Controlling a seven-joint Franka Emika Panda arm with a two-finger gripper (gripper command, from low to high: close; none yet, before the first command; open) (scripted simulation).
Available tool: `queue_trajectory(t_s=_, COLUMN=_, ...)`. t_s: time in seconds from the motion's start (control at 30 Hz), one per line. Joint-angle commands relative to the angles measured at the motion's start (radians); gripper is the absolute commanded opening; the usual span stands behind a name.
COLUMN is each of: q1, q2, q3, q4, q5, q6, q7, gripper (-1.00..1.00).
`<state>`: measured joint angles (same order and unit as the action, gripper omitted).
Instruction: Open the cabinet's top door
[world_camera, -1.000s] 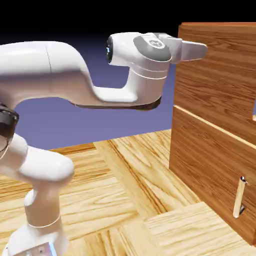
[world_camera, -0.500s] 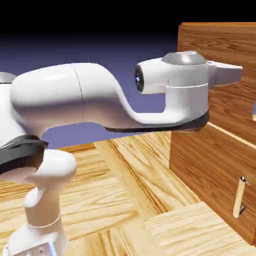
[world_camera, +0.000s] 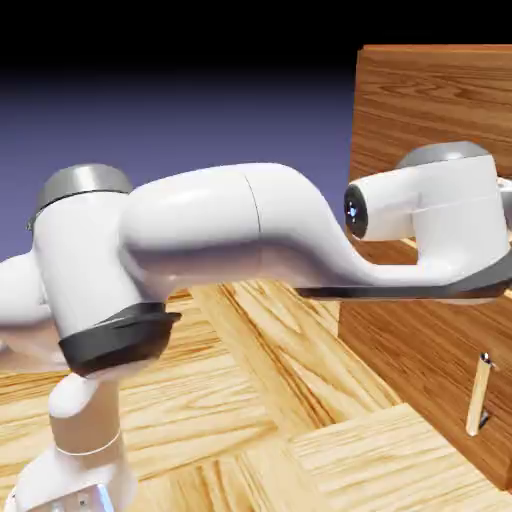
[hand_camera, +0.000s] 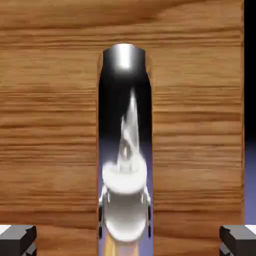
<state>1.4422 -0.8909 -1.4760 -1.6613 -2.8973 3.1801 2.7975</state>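
Closing on the top door (hand_camera: 50, 125)'s silvery handle (hand_camera: 125, 150), mirror-bright and centred between the fingertips (hand_camera: 17, 240). Jaws spread wide, well clear either side, gripping nothing yet. Next, by judgement: pinch onto the bar, then pull the cabinet (world_camera: 430, 90) panel outward.

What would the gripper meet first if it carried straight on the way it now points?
Most likely the silvery metal handle of the top door: in the hand view it stands midway between the gripper fingers. The remaining depth is unclear.
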Motion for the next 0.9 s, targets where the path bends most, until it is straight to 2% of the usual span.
queue_trajectory(t_s=0.0, q1=0.0, q2=0.0, q3=0.0, q4=0.0, q5=0.0, q6=0.0, q7=0.0, gripper=-1.0)
queue_trajectory(t_s=0.4, q1=-0.435, q2=0.092, q3=0.273, q4=-0.374, q5=0.055, q6=-0.199, q7=0.1, gripper=-1.0)
queue_trajectory(t_s=0.87, q1=-0.942, q2=0.092, q3=0.667, q4=-0.709, q5=0.253, q6=-0.344, q7=0.1, gripper=-1.0)
